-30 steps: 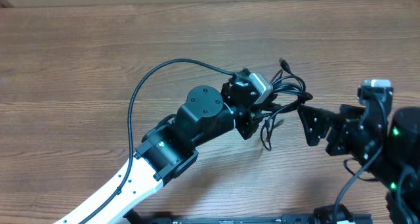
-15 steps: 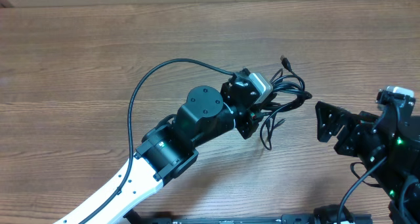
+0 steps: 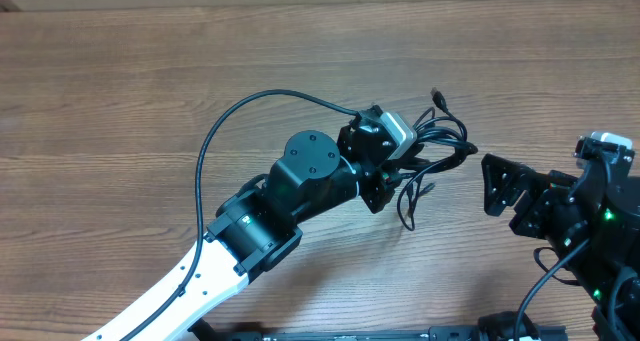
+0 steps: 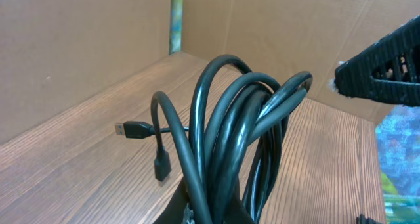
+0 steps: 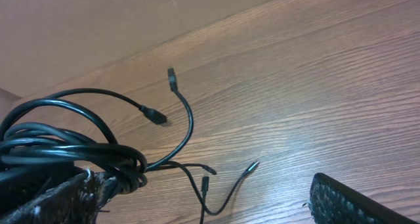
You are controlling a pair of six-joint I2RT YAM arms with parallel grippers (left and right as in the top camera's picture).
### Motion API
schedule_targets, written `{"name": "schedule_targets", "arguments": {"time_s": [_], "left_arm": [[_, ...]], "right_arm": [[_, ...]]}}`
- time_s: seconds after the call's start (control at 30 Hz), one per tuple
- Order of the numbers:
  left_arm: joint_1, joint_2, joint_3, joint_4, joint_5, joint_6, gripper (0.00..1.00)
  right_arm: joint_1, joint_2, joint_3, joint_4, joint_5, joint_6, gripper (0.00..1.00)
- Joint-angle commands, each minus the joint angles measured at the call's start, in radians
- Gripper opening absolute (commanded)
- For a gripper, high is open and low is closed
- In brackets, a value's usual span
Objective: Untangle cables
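Note:
The cables [image 3: 440,141] are a bunch of thin black cords looped together. My left gripper [image 3: 392,159] is shut on the bunch near the table's middle. In the left wrist view the loops [image 4: 243,119] rise straight out of the shut left gripper [image 4: 216,209], and a plug end [image 4: 131,129] hangs to the left. My right gripper [image 3: 493,186] stands open to the right of the bunch, apart from it. In the right wrist view the bunch [image 5: 65,152] sits at the lower left, loose silver-tipped ends [image 5: 252,165] trail over the wood, and the open right gripper [image 5: 203,188] holds nothing.
The wooden table [image 3: 120,101] spreads left and behind. Cardboard walls [image 4: 79,40] stand at the table's far side. The left arm's own thicker black wire [image 3: 215,131] arcs above the left arm.
My right gripper has drawn back to the right, away from the bunch, and now holds still. The left gripper and the bunch have barely moved.

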Motion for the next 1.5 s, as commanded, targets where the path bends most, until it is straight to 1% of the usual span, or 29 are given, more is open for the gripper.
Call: {"name": "schedule_targets", "arguments": {"time_s": [0.0,0.27,0.33,0.4,0.47,0.57,0.63,0.7,0.8,1.0,1.13,1.2,1.47], "left_arm": [[0.000,-0.023,0.012,0.017,0.030,0.011,0.04],[0.000,-0.023,0.012,0.016,0.068,0.023,0.04],[0.000,-0.023,0.012,0.016,0.130,0.105,0.04],[0.000,-0.023,0.012,0.010,0.193,0.225,0.04],[0.000,-0.023,0.012,-0.009,0.204,0.327,0.04],[0.006,-0.023,0.012,-0.064,0.197,0.557,0.04],[0.015,-0.023,0.012,-0.101,0.197,0.682,0.04],[0.026,-0.023,0.012,-0.125,0.198,0.740,0.04],[0.040,-0.023,0.012,-0.128,0.198,0.779,0.04],[0.049,-0.023,0.012,-0.127,0.211,0.953,0.04],[0.049,-0.023,0.012,-0.119,0.244,0.988,0.04],[0.049,-0.023,0.012,-0.114,0.264,0.988,0.04],[0.049,-0.023,0.012,-0.102,0.271,0.987,0.04]], "right_arm": [[-0.003,-0.003,0.002,0.003,-0.021,0.004,1.00],[-0.003,-0.003,0.002,0.003,-0.020,0.004,1.00],[-0.003,-0.003,0.002,0.002,-0.020,0.004,1.00],[-0.003,-0.003,0.002,0.002,-0.020,0.004,1.00],[-0.003,-0.003,0.002,0.002,-0.020,0.004,1.00],[-0.003,-0.003,0.002,-0.008,-0.020,0.003,1.00],[-0.003,-0.003,0.002,-0.021,-0.020,-0.008,1.00],[-0.003,-0.003,0.002,-0.035,-0.021,-0.026,1.00],[-0.002,-0.003,0.002,-0.055,-0.031,-0.054,1.00],[-0.002,-0.003,0.002,-0.077,-0.218,-0.236,1.00],[-0.002,-0.003,0.002,-0.095,-0.246,-0.287,1.00],[-0.003,-0.003,0.002,-0.100,-0.245,-0.291,1.00],[-0.003,-0.003,0.002,-0.121,-0.221,-0.294,1.00]]}}
